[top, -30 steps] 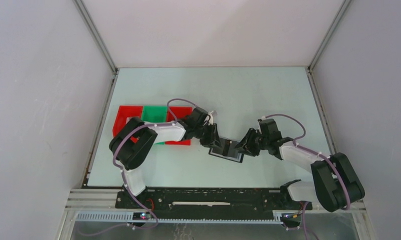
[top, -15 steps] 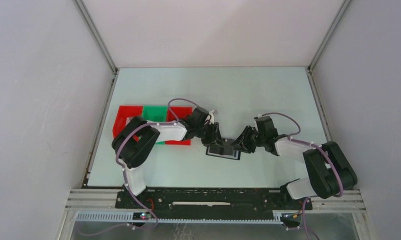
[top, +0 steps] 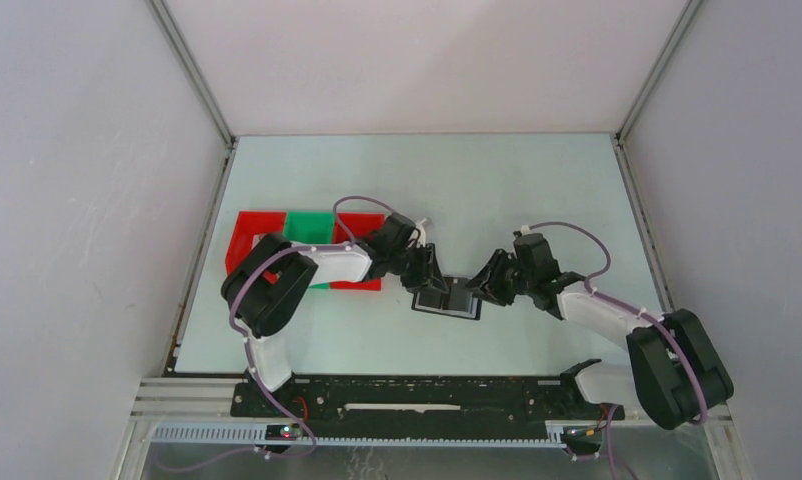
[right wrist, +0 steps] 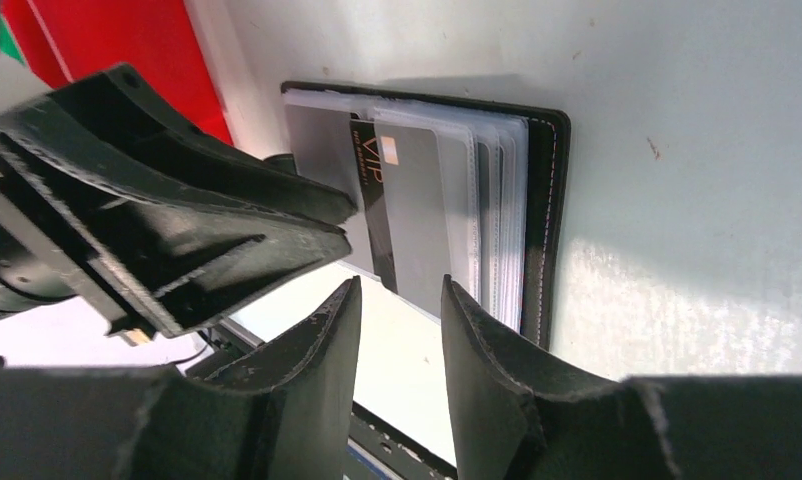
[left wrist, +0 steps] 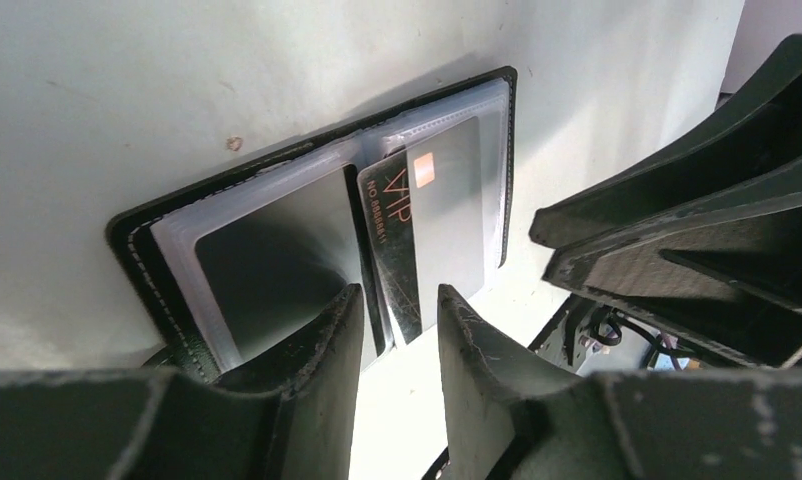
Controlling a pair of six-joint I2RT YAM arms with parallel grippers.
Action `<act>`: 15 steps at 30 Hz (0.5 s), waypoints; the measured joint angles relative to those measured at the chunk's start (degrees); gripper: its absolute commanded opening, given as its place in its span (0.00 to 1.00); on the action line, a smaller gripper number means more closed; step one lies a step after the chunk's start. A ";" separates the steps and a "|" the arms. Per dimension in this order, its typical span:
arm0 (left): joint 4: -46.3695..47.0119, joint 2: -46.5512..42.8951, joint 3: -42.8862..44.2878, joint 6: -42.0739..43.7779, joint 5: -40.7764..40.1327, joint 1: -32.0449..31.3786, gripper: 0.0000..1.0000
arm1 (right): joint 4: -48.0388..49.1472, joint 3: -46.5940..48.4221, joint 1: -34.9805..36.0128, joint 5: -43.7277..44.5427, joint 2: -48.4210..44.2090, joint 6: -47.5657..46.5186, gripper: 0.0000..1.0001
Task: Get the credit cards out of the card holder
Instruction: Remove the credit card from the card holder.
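One table (top: 537,190), one black card holder (top: 453,308) lying open flat mid-table. Two grippers crowd over it: left gripper (left wrist: 398,302) and right gripper (right wrist: 398,292), both with jaws parted, gripping nothing. One VIP-marked credit card (left wrist: 447,210) shows in its sleeve.

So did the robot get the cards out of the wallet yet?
Not yet. Done: the card holder lies flat and open, its clear sleeves showing. In hand: the left gripper and right gripper hover over its far part, jaws apart, gripping nothing. Left: the VIP card sits inside its sleeve, so pulling the cards out is all still to do.
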 measured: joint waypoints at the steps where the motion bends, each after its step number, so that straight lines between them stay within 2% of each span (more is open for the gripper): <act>1: 0.00 -0.20 -0.20 0.00 -0.20 0.17 0.39 | 0.07 0.00 0.44 0.00 0.59 0.00 0.44; 15: 0.24 -0.83 -0.94 0.00 -0.55 1.42 0.39 | 4.28 1.09 1.77 -1.49 8.20 0.04 0.43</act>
